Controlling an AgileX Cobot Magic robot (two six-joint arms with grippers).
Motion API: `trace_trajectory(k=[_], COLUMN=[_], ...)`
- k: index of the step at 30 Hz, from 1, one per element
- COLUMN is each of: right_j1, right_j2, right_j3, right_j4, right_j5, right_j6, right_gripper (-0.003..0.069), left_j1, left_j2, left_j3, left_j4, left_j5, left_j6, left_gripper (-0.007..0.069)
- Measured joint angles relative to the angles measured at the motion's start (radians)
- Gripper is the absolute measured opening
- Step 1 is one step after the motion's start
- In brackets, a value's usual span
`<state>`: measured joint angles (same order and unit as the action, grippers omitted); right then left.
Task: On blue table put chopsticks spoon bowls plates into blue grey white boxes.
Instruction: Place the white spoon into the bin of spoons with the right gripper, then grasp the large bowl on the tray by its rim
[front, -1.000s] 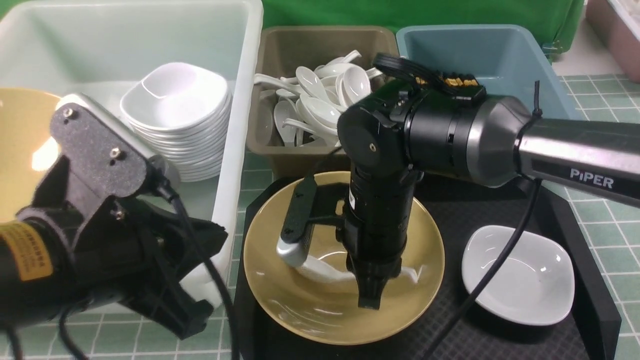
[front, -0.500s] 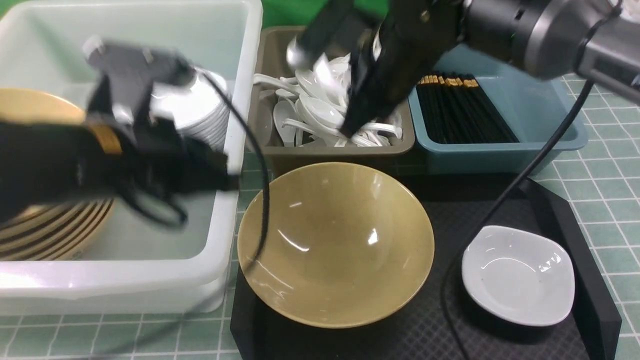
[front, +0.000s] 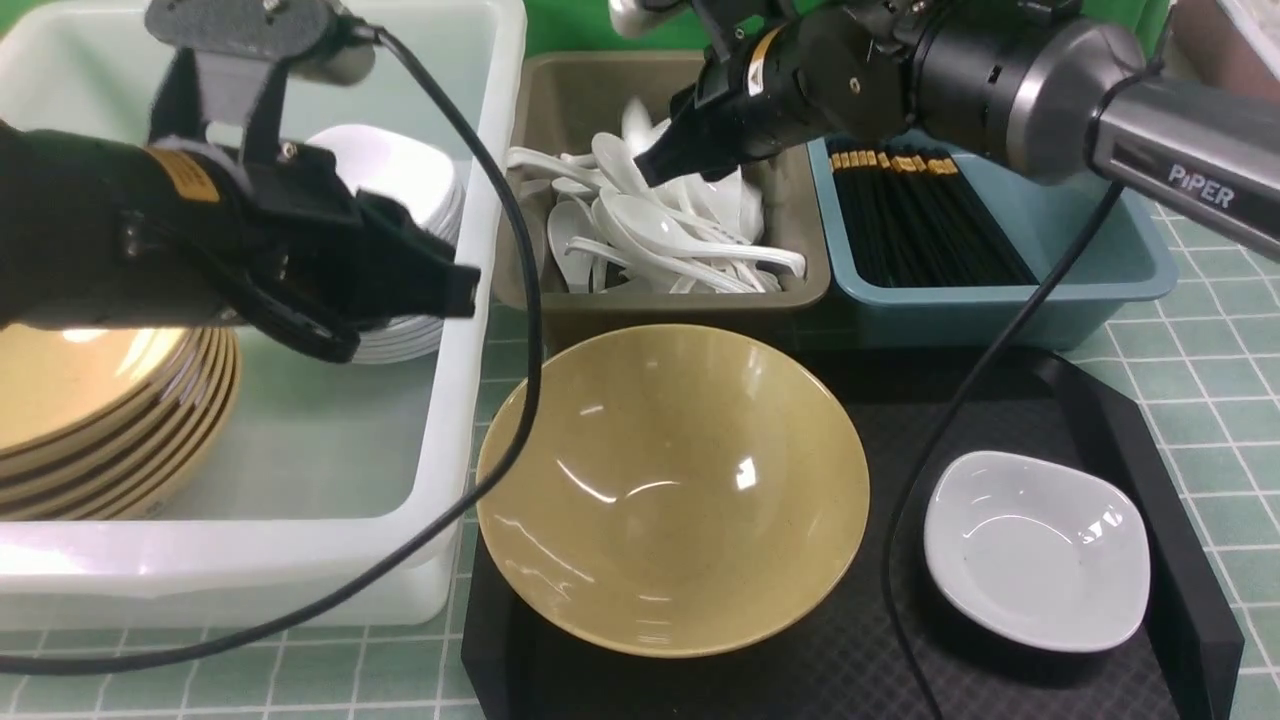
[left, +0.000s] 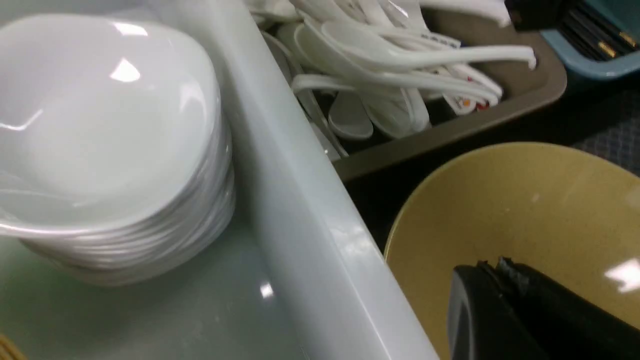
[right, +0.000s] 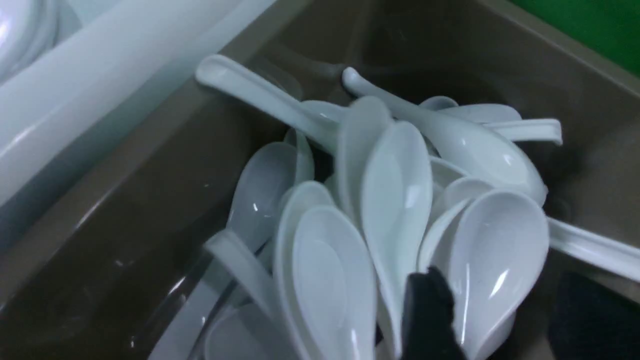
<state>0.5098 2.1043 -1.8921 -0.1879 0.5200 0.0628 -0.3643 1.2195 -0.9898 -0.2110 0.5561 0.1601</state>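
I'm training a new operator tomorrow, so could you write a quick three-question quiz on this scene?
1. True or false: the left gripper is open.
2. Which box holds the chopsticks? A white box, B grey box, C blue box.
3. Fill in: the right gripper hovers open over the ___.

Key: 1 false, it is shut. 2 C. 3 spoons.
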Motion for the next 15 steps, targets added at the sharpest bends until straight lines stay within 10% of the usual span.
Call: trace_trajectory(k=[6, 15], right_j1=[-0.001, -0.001], right_j2=[-0.072, -0.298], right_j3=[0.000, 0.000], right_j4=[-0.001, -0.001], right_j5=[0.120, 0.526], right_j6=[0.033, -0.151], right_gripper=[0.0594, 0.0503], left_j1=[0.000, 0.000], left_j2=[0.000, 0.120], left_j3=[-0.011, -0.273], left_j4=[-0.040, -0.106], left_j5=[0.076, 0.366], left_j6=[0.029, 0.187], left_gripper=[0.0002, 0.0004])
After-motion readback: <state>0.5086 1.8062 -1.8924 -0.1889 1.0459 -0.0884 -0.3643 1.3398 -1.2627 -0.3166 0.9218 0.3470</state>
